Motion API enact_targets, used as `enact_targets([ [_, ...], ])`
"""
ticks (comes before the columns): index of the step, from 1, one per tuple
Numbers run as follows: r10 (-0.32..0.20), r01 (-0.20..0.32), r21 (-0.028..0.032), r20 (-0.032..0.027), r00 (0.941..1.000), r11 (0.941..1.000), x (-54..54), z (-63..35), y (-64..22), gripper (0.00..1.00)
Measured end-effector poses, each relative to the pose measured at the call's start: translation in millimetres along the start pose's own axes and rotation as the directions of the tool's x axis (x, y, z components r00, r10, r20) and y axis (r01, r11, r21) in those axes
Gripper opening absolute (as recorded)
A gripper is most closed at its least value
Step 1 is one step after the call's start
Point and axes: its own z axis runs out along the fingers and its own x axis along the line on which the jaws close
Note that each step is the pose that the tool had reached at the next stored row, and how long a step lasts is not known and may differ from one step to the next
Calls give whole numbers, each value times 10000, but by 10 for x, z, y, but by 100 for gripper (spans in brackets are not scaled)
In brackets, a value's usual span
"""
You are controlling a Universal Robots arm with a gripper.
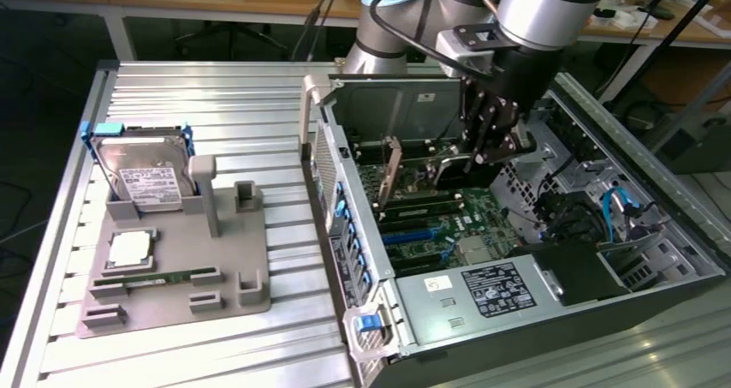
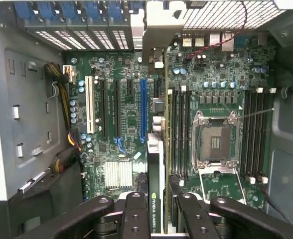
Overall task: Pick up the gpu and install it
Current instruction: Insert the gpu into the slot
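Observation:
My gripper (image 1: 495, 148) reaches down into the open computer case (image 1: 342, 234) and is shut on the gpu (image 1: 460, 172), a thin dark card held on edge above the motherboard (image 1: 440, 225). In the wrist view the gpu (image 2: 155, 174) runs as a narrow strip between my two fingers (image 2: 136, 214), and its silvery end bracket (image 2: 156, 35) reaches the case's rear slot openings. The card lies just beside the long blue slot (image 2: 143, 112), between it and the memory slots. I cannot tell whether its lower edge touches a slot.
A grey fixture tray (image 1: 171, 302) at the exterior view's left holds a silver hard drive (image 1: 149, 178), a processor chip (image 1: 132, 251) and a green memory stick (image 1: 149, 278). The empty processor socket (image 2: 216, 142), cable bundles (image 2: 62, 99) and the power supply (image 1: 491, 289) crowd the case.

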Motion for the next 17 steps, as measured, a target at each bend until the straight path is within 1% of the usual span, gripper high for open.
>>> enact_targets([
  [2,34,-34,1,-1,10000,10000,0,62,3,27],
  [7,231,-231,-22,-13,9997,9997,1,148,9,27],
  [17,238,-238,-26,-17,9997,9997,1,168,11,27],
])
